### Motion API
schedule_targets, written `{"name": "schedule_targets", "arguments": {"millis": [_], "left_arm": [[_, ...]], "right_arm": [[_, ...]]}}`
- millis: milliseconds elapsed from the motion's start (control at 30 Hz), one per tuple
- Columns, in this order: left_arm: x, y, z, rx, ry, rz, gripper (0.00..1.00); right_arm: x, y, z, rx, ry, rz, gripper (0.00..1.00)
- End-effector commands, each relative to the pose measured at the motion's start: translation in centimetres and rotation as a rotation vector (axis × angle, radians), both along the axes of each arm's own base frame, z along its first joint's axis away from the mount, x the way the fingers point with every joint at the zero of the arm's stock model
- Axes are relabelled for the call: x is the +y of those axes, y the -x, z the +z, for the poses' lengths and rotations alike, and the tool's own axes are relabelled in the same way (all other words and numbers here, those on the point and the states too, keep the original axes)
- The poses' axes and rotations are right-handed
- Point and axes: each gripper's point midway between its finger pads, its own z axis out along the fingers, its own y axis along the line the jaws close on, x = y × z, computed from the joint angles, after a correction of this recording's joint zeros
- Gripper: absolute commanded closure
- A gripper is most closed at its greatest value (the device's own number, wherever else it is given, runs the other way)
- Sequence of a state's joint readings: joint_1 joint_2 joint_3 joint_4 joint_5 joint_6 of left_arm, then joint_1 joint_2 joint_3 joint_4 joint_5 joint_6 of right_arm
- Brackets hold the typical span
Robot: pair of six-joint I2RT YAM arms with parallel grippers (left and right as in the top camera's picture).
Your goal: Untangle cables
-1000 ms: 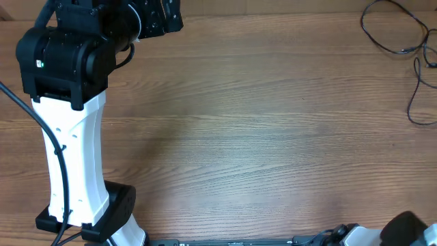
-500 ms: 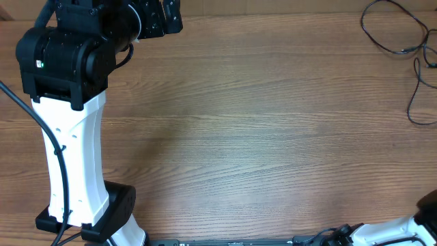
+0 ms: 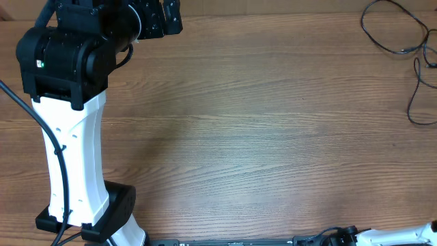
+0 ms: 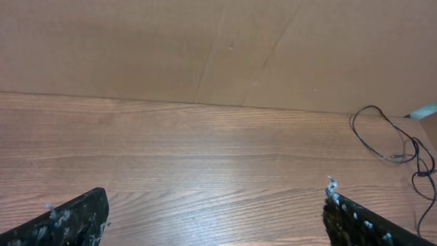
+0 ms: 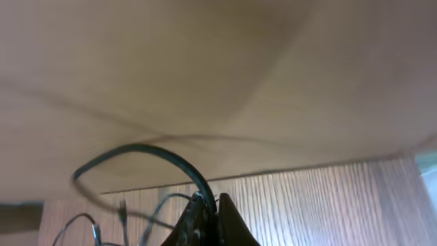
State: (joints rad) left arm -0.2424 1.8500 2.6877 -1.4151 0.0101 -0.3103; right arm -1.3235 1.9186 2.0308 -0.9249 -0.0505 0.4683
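Bench: brown wood-grain top with long streaks running left to right; matte and flat.
Wall: plain brown board standing at the far edge of the bench, with 1 faint slanted crease.
Cables: thin, black, flexible cords lying in loose open loops on the bench at its far right corner. At least 1 small plug shows among them.
Cables, cut off: the strands run out of the overhead picture at the right edge, so their full number and ends cannot be made out.
Left arm: smooth white column on a black foot at the near left, with black rounded joint housings above it.
Left gripper: spread wide and holding nothing. Its 2 dark, speckled fingers stand well apart above bare bench, well to the left of the cables.
Right arm: only a white sliver shows at the near right edge of the overhead picture; the rest is cut off.
Right gripper: closed. A dark cord arches up and curves down into its tips, apparently pinched there.
Right wrist view: blurred; a few thinner strands hang to the left of the tips, details unclear.
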Motion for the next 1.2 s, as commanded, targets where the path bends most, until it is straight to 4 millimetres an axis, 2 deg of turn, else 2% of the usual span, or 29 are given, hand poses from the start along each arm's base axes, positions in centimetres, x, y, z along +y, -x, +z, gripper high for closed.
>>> {"name": "schedule_targets", "arguments": {"millis": [0, 100, 267, 433, 533, 600, 667, 700, 733, 800, 867, 933, 967, 1033, 1067, 1133, 1167], "left_arm": [[-0.2, 0.1, 0.0, -0.006, -0.019, -0.011, 0.00], [-0.4, 0.1, 0.0, -0.005, -0.017, -0.018, 0.00], [-1.3, 0.4, 0.0, -0.002, -0.008, -0.048, 0.00], [-1.4, 0.4, 0.0, -0.002, -0.008, -0.051, 0.00], [-1.6, 0.5, 0.0, -0.001, -0.008, -0.055, 0.00], [-1.5, 0.7, -0.3, 0.013, -0.012, -0.055, 0.00], [-1.5, 0.8, -0.5, 0.020, -0.015, -0.054, 0.00], [-1.4, 0.8, -0.5, 0.021, -0.015, -0.054, 0.00], [-1.5, 0.8, -0.5, 0.021, -0.015, -0.054, 0.00], [-1.4, 0.8, -0.5, 0.022, -0.016, -0.055, 0.00], [-1.4, 0.8, -0.6, 0.023, -0.022, -0.059, 0.00], [-1.4, 0.9, -0.7, 0.028, -0.024, -0.058, 0.00], [-1.4, 0.9, -0.7, 0.030, -0.025, -0.058, 0.00], [-1.4, 0.9, -0.8, 0.032, -0.026, -0.058, 0.00], [-1.4, 0.9, -0.8, 0.033, -0.026, -0.059, 0.00], [-1.4, 0.8, -0.9, 0.035, -0.026, -0.059, 0.00], [-1.4, 0.8, -1.0, 0.039, -0.027, -0.058, 0.00]], "right_arm": [[0.8, -2.0, -4.4, -0.112, -0.123, 0.020, 0.96], [1.7, -4.0, -7.2, -0.154, -0.175, 0.057, 0.96], [4.3, -7.4, -12.4, -0.235, -0.308, -0.010, 0.96], [7.0, -10.7, -16.1, -0.216, -0.354, 0.046, 0.96], [8.8, -11.7, -18.7, -0.163, -0.370, 0.059, 0.96], [10.4, -11.3, -20.9, -0.109, -0.402, 0.051, 0.96], [11.0, -11.2, -21.9, -0.090, -0.409, 0.049, 0.96], [11.2, -11.0, -22.3, -0.083, -0.411, 0.045, 0.89], [11.6, -10.9, -22.8, -0.078, -0.422, 0.045, 0.00], [11.6, -11.0, -22.8, -0.080, -0.424, 0.048, 0.00], [11.8, -11.7, -22.4, -0.093, -0.424, 0.110, 0.00], [12.9, -14.1, -21.0, -0.163, -0.425, 0.292, 0.00], [13.5, -15.7, -19.4, -0.225, -0.411, 0.395, 0.00], [14.8, -19.0, -14.7, -0.336, -0.309, 0.623, 0.00], [16.0, -21.0, -10.5, -0.375, -0.198, 0.771, 0.00], [17.5, -22.7, -5.4, -0.378, -0.057, 0.880, 0.00], [18.7, -23.5, -2.3, -0.371, 0.036, 0.946, 0.00]]}}
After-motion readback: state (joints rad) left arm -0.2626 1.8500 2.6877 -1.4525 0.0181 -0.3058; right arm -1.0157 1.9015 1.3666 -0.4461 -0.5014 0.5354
